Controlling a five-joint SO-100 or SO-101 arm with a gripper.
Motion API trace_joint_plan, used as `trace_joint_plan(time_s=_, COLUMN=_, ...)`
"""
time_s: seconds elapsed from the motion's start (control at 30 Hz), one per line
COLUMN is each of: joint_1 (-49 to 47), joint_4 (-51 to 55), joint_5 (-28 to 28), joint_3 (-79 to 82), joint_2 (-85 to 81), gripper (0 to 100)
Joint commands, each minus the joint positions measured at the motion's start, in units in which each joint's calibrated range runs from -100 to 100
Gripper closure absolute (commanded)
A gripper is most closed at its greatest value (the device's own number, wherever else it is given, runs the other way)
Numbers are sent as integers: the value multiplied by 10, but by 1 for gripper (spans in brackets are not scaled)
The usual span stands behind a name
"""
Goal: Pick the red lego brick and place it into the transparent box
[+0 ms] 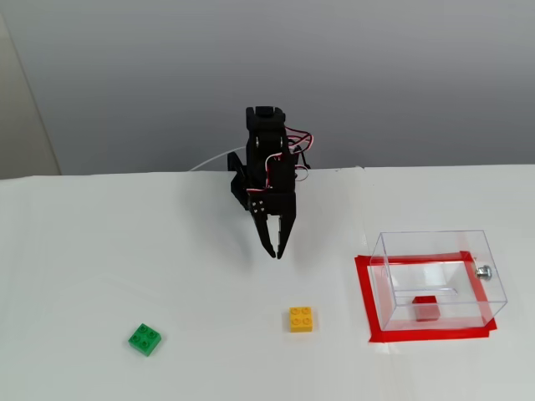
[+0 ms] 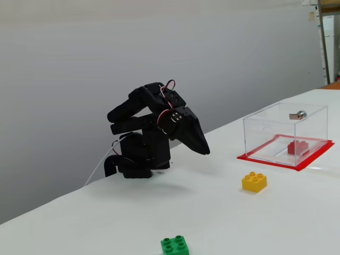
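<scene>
The red lego brick (image 1: 427, 307) lies on the floor of the transparent box (image 1: 435, 276), also seen in the other fixed view, brick (image 2: 298, 147) inside box (image 2: 284, 135). The box has a silver knob (image 1: 483, 270) on its right wall and sits inside a red tape outline (image 1: 365, 294). My black gripper (image 1: 276, 253) hangs folded near the arm's base, well left of the box, fingertips close together and empty; it also shows in the other fixed view (image 2: 204, 150).
A yellow-orange brick (image 1: 301, 318) lies on the white table between gripper and box. A green brick (image 1: 145, 338) lies at the front left. The table's back edge meets a grey wall.
</scene>
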Motion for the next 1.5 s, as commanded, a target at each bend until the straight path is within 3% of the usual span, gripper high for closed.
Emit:
trace_joint_plan(time_s=0.0, joint_1=3, joint_4=-7, joint_5=-1, joint_3=33, joint_2=-5, gripper=99)
trace_joint_plan(time_s=0.3, joint_1=3, joint_4=-5, joint_5=-1, joint_3=113, joint_2=-6, gripper=99)
trace_joint_plan(time_s=0.53, joint_1=7, joint_4=9, joint_5=-32, joint_3=110, joint_2=-6, gripper=99)
trace_joint_plan(time_s=0.8, joint_1=7, joint_4=108, joint_5=-33, joint_3=83, joint_2=-6, gripper=99)
trace_joint_plan(time_s=1.47, joint_1=7, joint_4=107, joint_5=-32, joint_3=82, joint_2=-5, gripper=99)
